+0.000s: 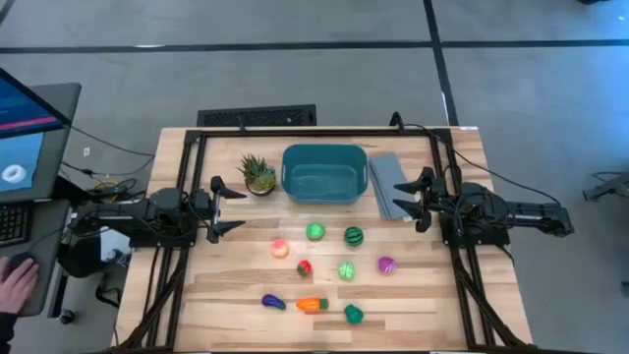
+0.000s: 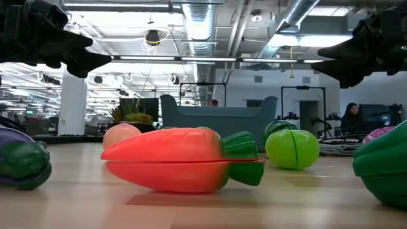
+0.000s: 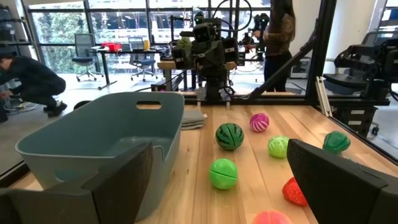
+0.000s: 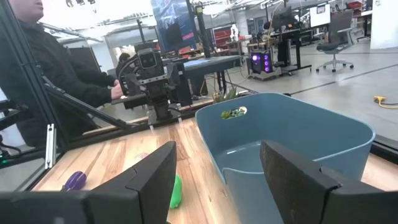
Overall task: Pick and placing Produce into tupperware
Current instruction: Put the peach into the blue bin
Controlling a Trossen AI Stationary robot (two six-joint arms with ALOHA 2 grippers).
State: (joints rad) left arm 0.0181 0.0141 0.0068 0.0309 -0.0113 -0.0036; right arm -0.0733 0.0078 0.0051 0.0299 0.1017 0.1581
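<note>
The teal tupperware [image 1: 324,173] stands empty at the far middle of the table, also seen in the left wrist view [image 3: 106,140] and the right wrist view [image 4: 292,134]. The produce lies loose in front of it: a green ball [image 1: 314,232], watermelon [image 1: 353,236], peach [image 1: 280,248], strawberry [image 1: 304,267], light green piece [image 1: 346,270], magenta piece [image 1: 386,265], eggplant [image 1: 272,302], carrot [image 1: 312,304] and a dark green piece [image 1: 353,314]. My left gripper [image 1: 236,207] hovers open at the table's left. My right gripper [image 1: 403,200] hovers at the right, its fingers apart, holding nothing.
A spiky potted plant [image 1: 259,175] stands left of the tub and a grey ribbed slab [image 1: 387,185] lies right of it, under my right gripper. A black frame [image 1: 295,132] borders the table. A person's hand [image 1: 15,280] rests at a desk beyond the left edge.
</note>
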